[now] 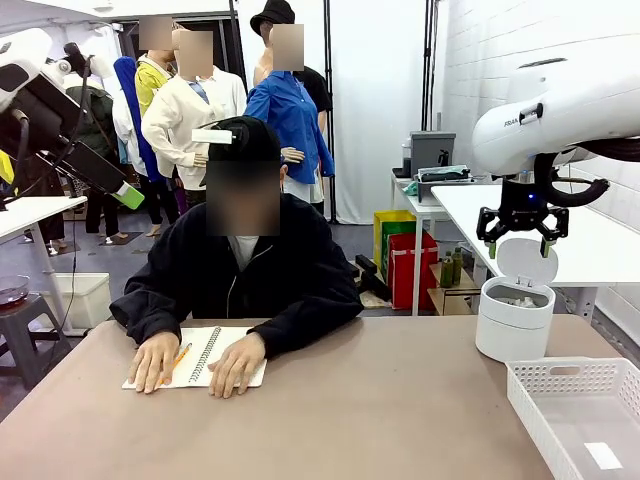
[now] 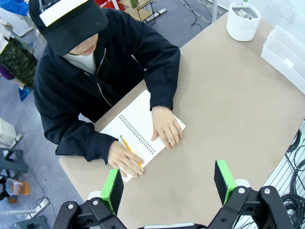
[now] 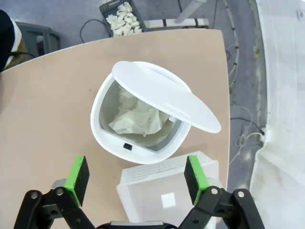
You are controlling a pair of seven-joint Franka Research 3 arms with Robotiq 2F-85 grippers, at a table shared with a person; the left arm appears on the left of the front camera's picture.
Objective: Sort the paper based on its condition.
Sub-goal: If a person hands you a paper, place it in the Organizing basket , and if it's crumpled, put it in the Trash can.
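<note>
As right pincer [image 3: 137, 174] gapes, bin rim [image 3: 94, 117] below

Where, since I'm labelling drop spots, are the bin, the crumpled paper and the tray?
bin [image 3: 101, 136]: right wrist view, on its outer wall.
crumpled paper [image 3: 136, 120]: right wrist view, middle of the lump inside the bin.
tray [image 1: 570, 372]: front view, on its far wall.

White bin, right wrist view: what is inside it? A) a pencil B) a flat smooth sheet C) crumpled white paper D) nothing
C: with its lid tipped open, the white bin holds a crumpled lump of white paper.
</note>
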